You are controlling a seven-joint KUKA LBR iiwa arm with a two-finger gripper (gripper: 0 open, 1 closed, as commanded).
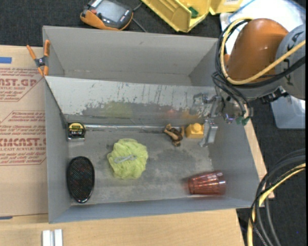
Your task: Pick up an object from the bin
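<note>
Orange domed cover [256, 47], looping yellow cables [292, 51]

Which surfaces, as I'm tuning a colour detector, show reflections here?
Camera view: the grey metal bin's back wall carries a faint yellow-green smear above the yellow-green mesh puff and an orange smear above the small yellow block, likely their reflections.
</note>
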